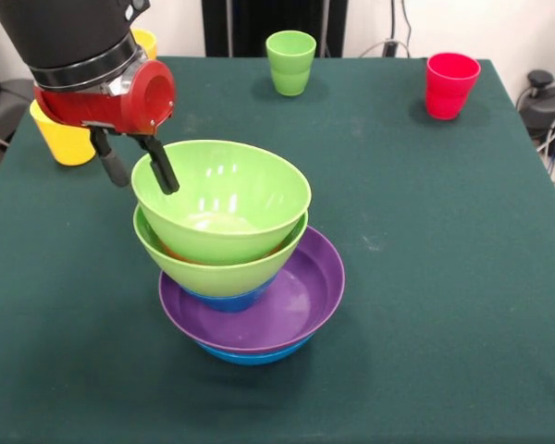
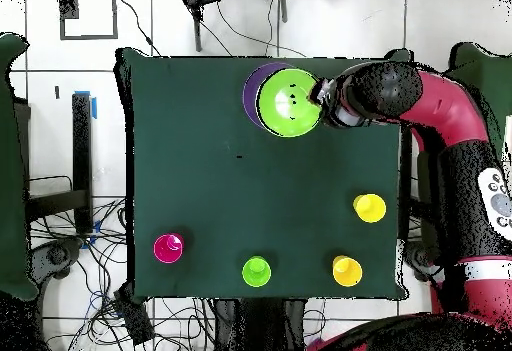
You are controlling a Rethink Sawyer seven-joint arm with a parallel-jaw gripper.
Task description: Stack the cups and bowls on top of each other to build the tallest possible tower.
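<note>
The robot's black fingers [image 1: 139, 165] straddle the rim of the top shiny light green plastic bowl [image 1: 224, 199]. Below them sits the bowl tower [image 1: 250, 277] on the green tabletop [image 1: 425, 277]. I think they should move gently, keeping the bowl level.

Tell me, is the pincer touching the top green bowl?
Not touching. In the front view the pincer straddles the rim of the top green bowl, one finger inside, one outside.
</note>
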